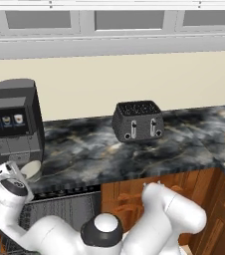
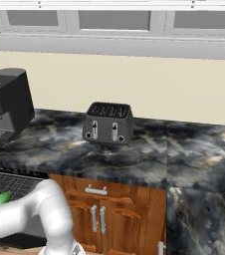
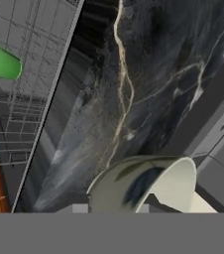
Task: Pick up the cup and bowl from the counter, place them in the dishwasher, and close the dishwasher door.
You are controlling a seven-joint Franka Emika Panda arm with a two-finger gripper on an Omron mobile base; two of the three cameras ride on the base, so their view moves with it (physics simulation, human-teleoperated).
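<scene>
- Gripping the bowl [image 3: 148,186] by its rim, the gripper [image 3: 109,208] has its fingers pinched on the cream wall; the hand view shows the pale interior tipped toward the camera, just above the fingertips.
- In the left base view the bowl [image 1: 32,171] sits at the front edge of the counter [image 1: 134,149], at the foot of the coffee machine [image 1: 12,122], with the white hand touching it.
- The cup [image 2: 1,198] lies on its side on the wire rack of the dishwasher [image 2: 15,187], bright green against the grey grid; the hand view catches it too [image 3: 0,62].
- The dishwasher stands open below the counter edge, its rack exposed.
- 1 dark toaster [image 1: 138,122] with 2 levers stands further along the counter, well apart from the bowl.
- Wooden cabinets [image 2: 104,211] with silver handles sit beside the dishwasher.
</scene>
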